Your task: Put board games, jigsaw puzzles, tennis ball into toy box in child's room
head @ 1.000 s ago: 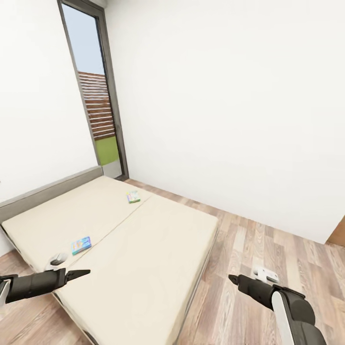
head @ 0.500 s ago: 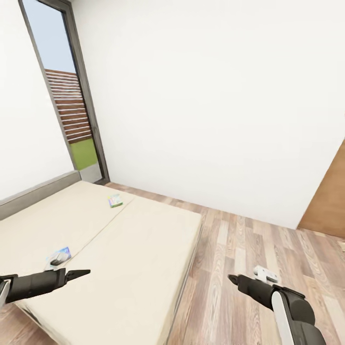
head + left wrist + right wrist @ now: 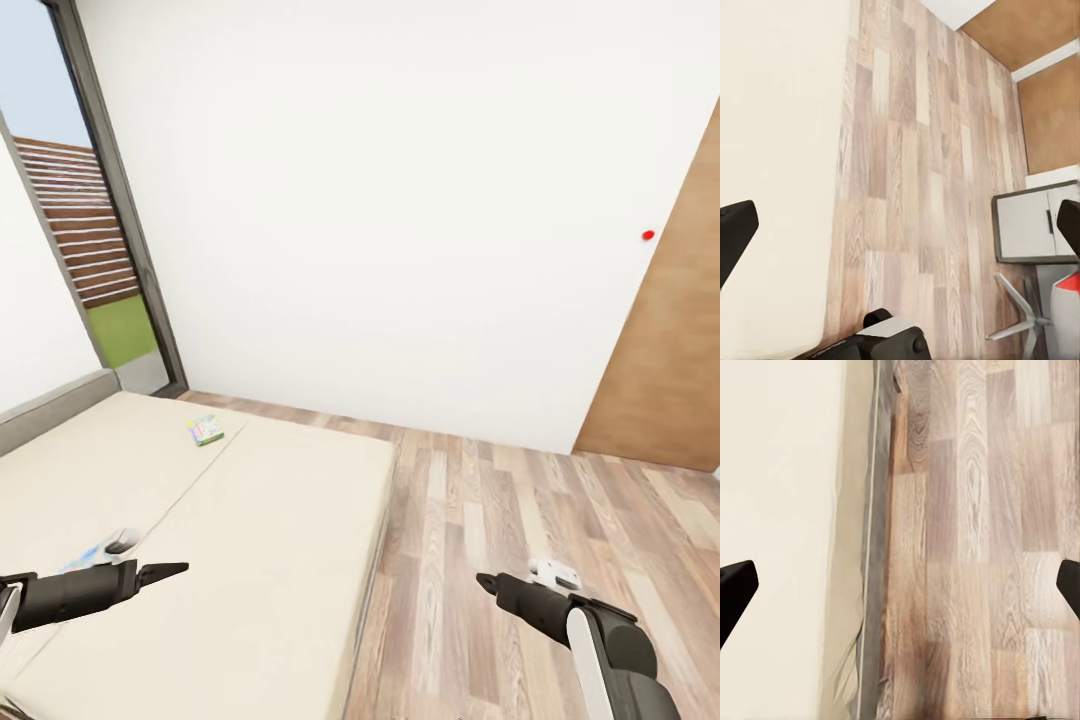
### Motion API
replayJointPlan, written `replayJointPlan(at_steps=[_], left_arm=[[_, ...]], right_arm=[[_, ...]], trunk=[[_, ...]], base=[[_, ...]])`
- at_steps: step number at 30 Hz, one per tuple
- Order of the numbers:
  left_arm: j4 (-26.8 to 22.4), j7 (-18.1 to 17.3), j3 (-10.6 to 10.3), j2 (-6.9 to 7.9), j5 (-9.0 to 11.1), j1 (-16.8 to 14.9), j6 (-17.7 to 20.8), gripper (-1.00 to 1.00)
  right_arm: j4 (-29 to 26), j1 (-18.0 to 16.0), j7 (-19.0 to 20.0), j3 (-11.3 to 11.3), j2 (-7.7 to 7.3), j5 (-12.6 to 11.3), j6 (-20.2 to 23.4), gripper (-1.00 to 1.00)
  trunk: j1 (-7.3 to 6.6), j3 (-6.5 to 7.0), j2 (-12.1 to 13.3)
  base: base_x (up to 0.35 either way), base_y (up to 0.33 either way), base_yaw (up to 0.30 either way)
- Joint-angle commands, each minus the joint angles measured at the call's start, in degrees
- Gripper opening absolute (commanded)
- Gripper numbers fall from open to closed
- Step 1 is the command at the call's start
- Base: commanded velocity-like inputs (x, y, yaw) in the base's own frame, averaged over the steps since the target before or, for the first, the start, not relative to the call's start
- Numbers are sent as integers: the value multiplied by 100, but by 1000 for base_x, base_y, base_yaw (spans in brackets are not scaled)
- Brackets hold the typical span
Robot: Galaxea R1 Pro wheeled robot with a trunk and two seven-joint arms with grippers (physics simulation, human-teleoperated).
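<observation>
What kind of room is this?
Most likely a bedroom. There is a low, wide bed with cream pads, a wood-plank floor, white walls, and a tall window beside the bed. A small colourful game box lies on the bed.

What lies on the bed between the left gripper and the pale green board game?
In the head view, between the left gripper and the pale green board game lies bare cream bed with its mattress seam.

The bed (image 3: pixel 250 540), two cream pads side by side, stood on the wood-plank floor (image 3: pixel 480 560). A pale green board game (image 3: pixel 205 430) lay near its far edge; a bluish box (image 3: pixel 95 552), perhaps another game, lay closer, partly hidden.
</observation>
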Motion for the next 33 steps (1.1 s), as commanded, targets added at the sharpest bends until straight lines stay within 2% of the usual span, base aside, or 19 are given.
replayJointPlan(at_steps=[1,10,33], left_arm=[[-1,-26,6,1,-5,-4,52,100],[-1,-26,6,1,-5,-4,52,100],[-1,-26,7,1,-5,-4,52,100]], right_arm=[[-5,-8,8,-14,7,-20,29,100],[-5,-7,5,-14,-1,-20,29,100],[-5,-7,4,-14,-2,-20,29,100]], trunk=[[3,-14,-14],[3,-14,-14],[3,-14,-14]], base=[[-63,214,-279],[-35,92,-242],[-44,78,-36]])
